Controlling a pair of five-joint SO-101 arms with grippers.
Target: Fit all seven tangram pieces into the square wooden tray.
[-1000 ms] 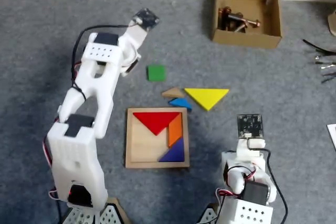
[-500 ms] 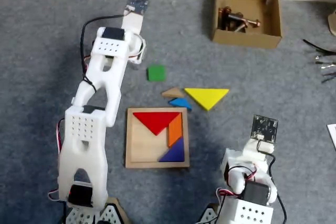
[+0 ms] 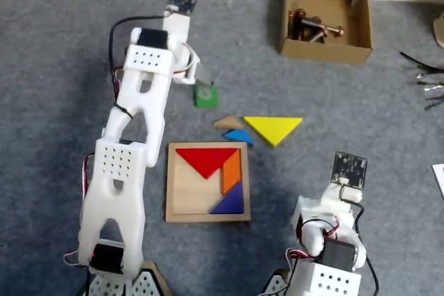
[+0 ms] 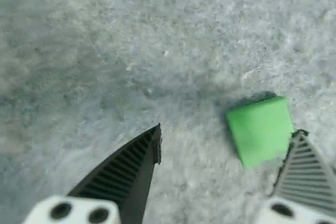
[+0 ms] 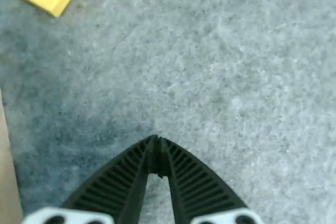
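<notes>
The left fingers [image 4: 228,129] are spread wide over the grey table [image 3: 55,67], one tip just beside the green square [image 4: 260,129], which lies beyond the tray [image 3: 171,206]. The right fingers [image 5: 157,153] are pressed together, holding nothing, near the tray's right side. In the tray sit a red triangle [image 3: 206,160], an orange piece [image 3: 231,171] and a purple triangle [image 3: 231,201]. Between square and tray lie tan [image 3: 227,122], blue [image 3: 238,136] and yellow [image 3: 272,128] pieces.
</notes>
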